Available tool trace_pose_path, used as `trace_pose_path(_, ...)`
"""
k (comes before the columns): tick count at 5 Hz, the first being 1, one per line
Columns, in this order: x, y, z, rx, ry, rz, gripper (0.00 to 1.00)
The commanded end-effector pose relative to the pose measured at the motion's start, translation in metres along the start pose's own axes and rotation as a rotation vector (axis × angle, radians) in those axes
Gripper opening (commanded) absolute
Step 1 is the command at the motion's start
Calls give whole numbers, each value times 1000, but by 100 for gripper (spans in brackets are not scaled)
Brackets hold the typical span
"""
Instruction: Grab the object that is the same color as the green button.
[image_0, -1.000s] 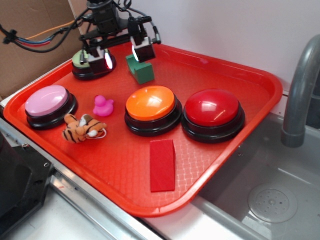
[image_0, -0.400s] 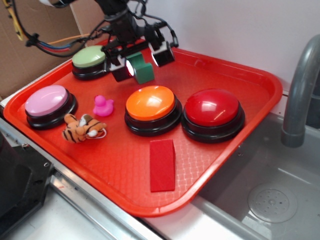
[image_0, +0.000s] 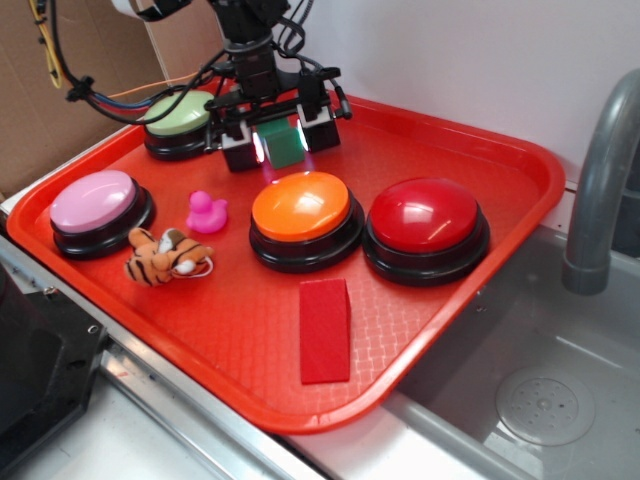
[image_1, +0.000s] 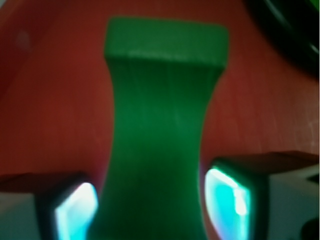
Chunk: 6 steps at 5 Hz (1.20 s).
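— See that? A second ago the hand (image_0: 279, 143) was up by the green button (image_0: 180, 115), with the green block (image_0: 284, 142) off to one side; now it has swung across and dropped over the block, so the block sits between the two fingers (image_0: 240, 150).

— Is it gripping yet?

— Hard to say; the fingers stand spread on either flank, and in the wrist view the glowing pads (image_1: 75, 210) lie just beside the block's (image_1: 160, 150) waist; whether they touch it is lost in the blur. I'd judge the line-up done and the squeeze the thing left to do.

— Where's the block, exactly?

— On the red tray (image_0: 480, 150), toward the back, between the green button and the orange button (image_0: 300, 206), and it seems not to have shifted.

— Anything you can't make out?

— The block's foot is hidden behind the fingers from outside, so I can't tell if it rests flat; the wrist view cuts off its near end, and only a dark arc shows at the top right corner, likely a button's base.
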<state>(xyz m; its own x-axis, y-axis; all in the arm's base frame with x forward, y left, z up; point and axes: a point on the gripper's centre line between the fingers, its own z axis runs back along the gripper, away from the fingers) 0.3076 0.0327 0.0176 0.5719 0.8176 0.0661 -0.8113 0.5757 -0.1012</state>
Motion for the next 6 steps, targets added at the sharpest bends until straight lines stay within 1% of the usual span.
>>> trace_pose_path(1, -3, 18, 16, -55, -29, -227, 0)
trace_pose_path(2, -8, 25, 51, -63, 43, -470, 0)
trace_pose_path(3, -15, 22, 89, -79, 62, -679, 0)
trace_pose_path(4, -33, 21, 141, -73, 54, -904, 0)
trace_pose_path(5, -58, 21, 193, -72, 132, -1061, 0)
trace_pose_path(6, -77, 13, 225, -62, 105, -1148, 0)
